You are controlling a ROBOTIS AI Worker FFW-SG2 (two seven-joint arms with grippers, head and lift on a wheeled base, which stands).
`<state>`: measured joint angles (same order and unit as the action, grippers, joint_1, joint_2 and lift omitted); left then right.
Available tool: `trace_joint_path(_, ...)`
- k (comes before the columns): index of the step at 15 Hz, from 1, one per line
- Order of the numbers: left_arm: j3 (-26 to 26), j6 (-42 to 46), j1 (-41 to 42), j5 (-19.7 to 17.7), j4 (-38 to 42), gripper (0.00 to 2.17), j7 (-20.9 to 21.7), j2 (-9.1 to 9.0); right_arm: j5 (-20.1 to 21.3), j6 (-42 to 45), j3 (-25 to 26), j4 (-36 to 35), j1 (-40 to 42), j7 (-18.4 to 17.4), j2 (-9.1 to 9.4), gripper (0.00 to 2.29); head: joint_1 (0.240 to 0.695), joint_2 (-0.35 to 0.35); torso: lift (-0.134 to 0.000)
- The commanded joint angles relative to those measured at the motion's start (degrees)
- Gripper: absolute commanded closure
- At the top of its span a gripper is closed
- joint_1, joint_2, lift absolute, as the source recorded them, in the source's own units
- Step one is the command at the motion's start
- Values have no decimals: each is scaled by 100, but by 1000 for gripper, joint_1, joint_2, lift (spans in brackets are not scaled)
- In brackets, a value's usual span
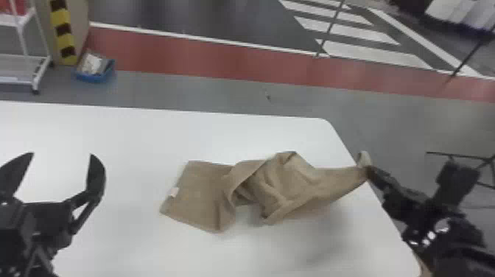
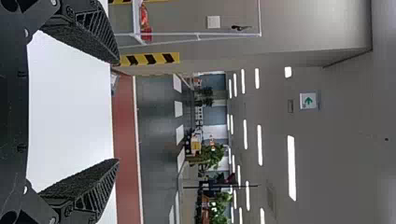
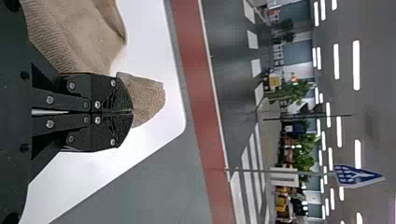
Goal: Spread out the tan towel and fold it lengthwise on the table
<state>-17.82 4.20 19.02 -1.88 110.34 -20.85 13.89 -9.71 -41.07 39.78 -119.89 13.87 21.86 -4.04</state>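
One tan towel (image 1: 206, 195) lies across the white table (image 1: 129, 147), near its right-hand side. Its left part is fairly flat, with a straight outer edge and a corner pointing toward the robot. The middle is rumpled, with a thick fold curling over and deep creases shaded darker brown. From there the cloth narrows into a taut stretch reaching the table's right edge, its lower side casting a soft shadow on the white surface. The right wrist view shows a finely ribbed weave, in a dull sandy brown.

The right gripper (image 1: 369, 172) pinches that end, its two fingers pressed together on the cloth, and a small rounded flap pokes out past the tips. The left gripper (image 1: 62, 154) is spread wide over the table, well apart from the towel, with nothing between its two fingers.

One small white label (image 1: 174, 192) sits at the towel's left edge; whether it bears print is too small to tell. In the left wrist view there is one white sign (image 2: 308, 100) with a green arrow, and in the right wrist view one blue-and-white sign (image 3: 357, 176) on a pole. One blue bin (image 1: 92, 76) stands on the floor beyond the table, near one white rack (image 1: 24, 57).
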Motion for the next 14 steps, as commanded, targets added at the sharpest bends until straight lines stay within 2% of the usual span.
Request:
trace_joint_path(1, -73, -11, 14, -5, 31, 144, 55, 8, 338, 103, -138, 484, 81, 3, -62, 1538, 695, -350, -124)
trace_joint_path(4, -117, -99, 23, -14, 84, 140, 178, 43, 215, 349, -278, 387, 415, 12, -9, 1538, 695, -350, -124)
trace_joint_path(8, -152, -205, 137, -242, 242, 140, 600, 149, 233, 384, -208, 361, 494, -15, 70, 1534, 695, -350, -124)
trace_joint_path(10, -240, -222, 120, -260, 242, 140, 670, 184, 242, 367, -173, 343, 494, -23, 96, 1403, 695, -350, -124)
trace_joint_path(12, -266, -504, 111, -401, 242, 144, 1022, 254, 295, 279, -164, 334, 512, -146, 96, 1403, 695, -350, -124)
trace_joint_path(14, -407, -785, -21, -488, 234, 147, 1312, 360, 286, 419, -102, 273, 653, -155, 175, 1403, 695, -350, -124)
